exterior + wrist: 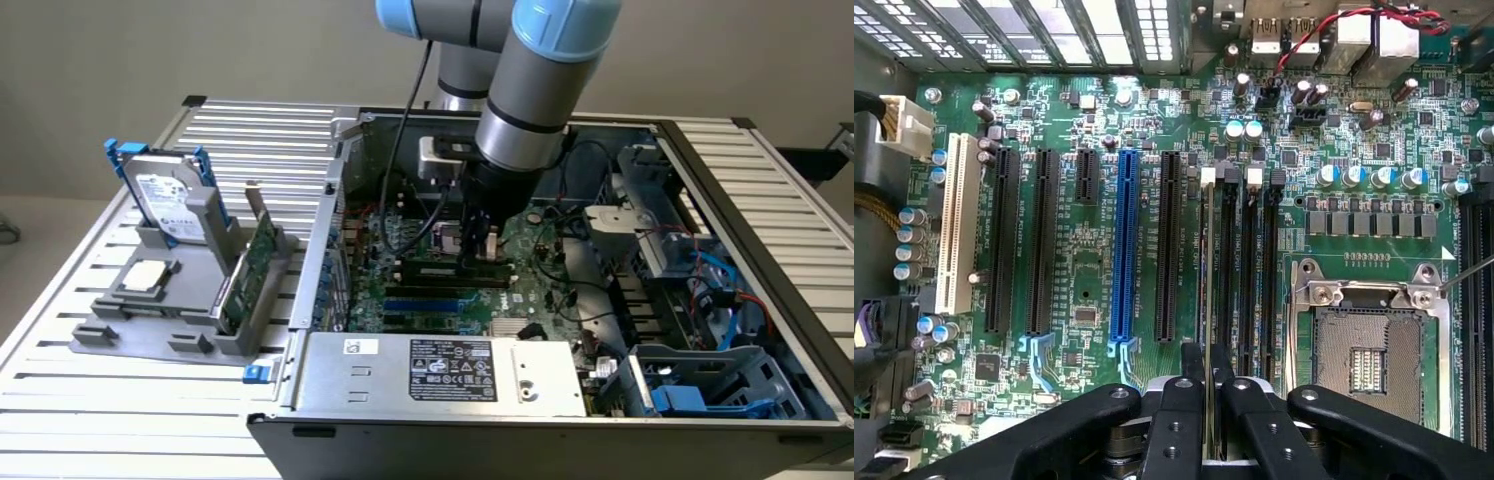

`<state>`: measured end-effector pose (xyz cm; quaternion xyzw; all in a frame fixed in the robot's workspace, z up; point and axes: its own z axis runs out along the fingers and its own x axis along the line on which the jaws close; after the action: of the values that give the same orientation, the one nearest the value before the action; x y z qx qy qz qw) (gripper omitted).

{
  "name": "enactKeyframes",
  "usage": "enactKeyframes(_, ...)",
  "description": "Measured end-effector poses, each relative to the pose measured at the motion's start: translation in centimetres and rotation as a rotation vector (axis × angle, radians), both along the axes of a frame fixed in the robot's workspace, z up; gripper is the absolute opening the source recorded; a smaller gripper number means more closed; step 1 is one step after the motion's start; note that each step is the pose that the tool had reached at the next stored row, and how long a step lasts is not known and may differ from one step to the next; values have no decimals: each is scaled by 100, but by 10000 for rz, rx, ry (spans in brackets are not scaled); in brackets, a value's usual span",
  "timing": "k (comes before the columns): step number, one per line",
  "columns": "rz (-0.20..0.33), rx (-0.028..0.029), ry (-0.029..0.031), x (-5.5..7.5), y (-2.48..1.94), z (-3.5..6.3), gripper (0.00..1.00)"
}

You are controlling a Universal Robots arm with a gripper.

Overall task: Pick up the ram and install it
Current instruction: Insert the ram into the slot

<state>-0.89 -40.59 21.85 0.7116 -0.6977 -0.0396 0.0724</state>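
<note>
Wrist view has my tool [1207, 362] clenched on the ram [1207, 270], which I see edge-on as a thin upright line pinched between the two black fingers [1179, 420]. The stick runs lengthwise along the bank of black memory slots [1232, 260] on the motherboard [1334, 130]. It seems to sit over the slot with the white latch [1206, 177], between the long card slots and the processor socket [1369, 340]. From the exterior view, my tool [477, 240] is down inside the open computer case [747, 200], in the middle of the frame and close above the board. The case lies on the slatted table [54, 330]. The hard drive [171, 205] and the green card [254, 265] stand in their holder at the exterior view's left, well apart from where I am working. I judge the pickup done and the install in hand, with the stick held over its slot. I cannot tell whether its lower edge has met the slot. As I read it, seating calls for the stick to be kept upright and parallel to the slot. It also needs its notch matched, the end latches open, and a straight, even press rather than a tilted one.
</note>
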Motion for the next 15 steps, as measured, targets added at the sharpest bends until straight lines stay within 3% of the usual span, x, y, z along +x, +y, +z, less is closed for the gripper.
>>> enactKeyframes(15, -101, 1, -9, -11, 0, -7, 14)
